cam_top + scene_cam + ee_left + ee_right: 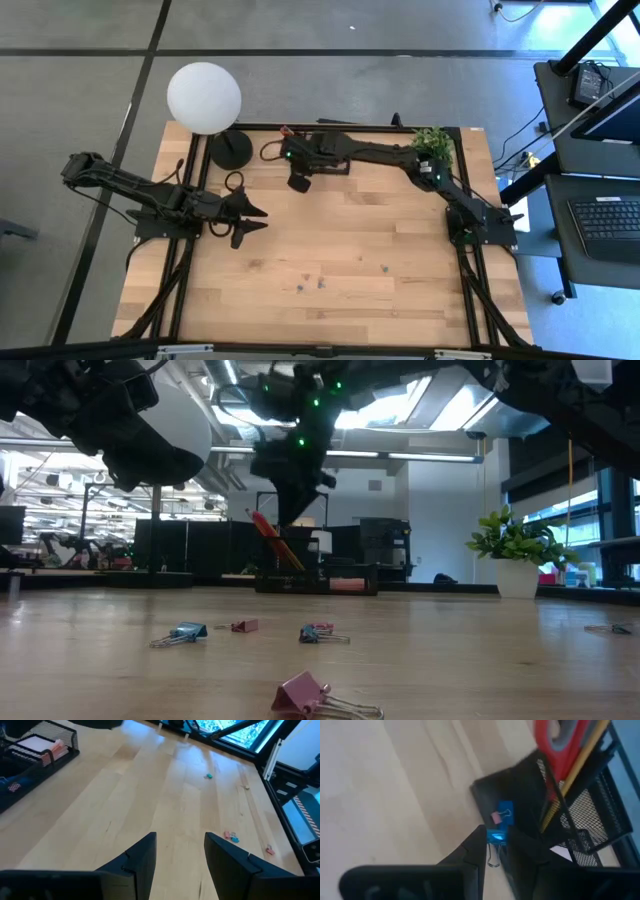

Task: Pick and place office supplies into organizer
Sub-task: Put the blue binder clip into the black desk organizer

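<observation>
One blue binder clip [495,836] sits pinched in the right claw [496,851], just above the black mesh organizer [580,815] holding red scissors [560,745] and a pencil [572,772]. Near the counter's [400,290] left edge, the left claw [179,851] hovers spread wide, holding nothing.

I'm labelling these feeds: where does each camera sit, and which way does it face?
High: overhead, straight down on the wooden table; both arms show.
Low: table height, level across scattered binder clips toward the black mesh organizer; arms overhead.
Left wrist: past the open left pincer at bare wood.
Right wrist: past the right pincer, shut on a blue binder clip, over the organizer.
Low and right wrist share the red-handled scissors.
</observation>
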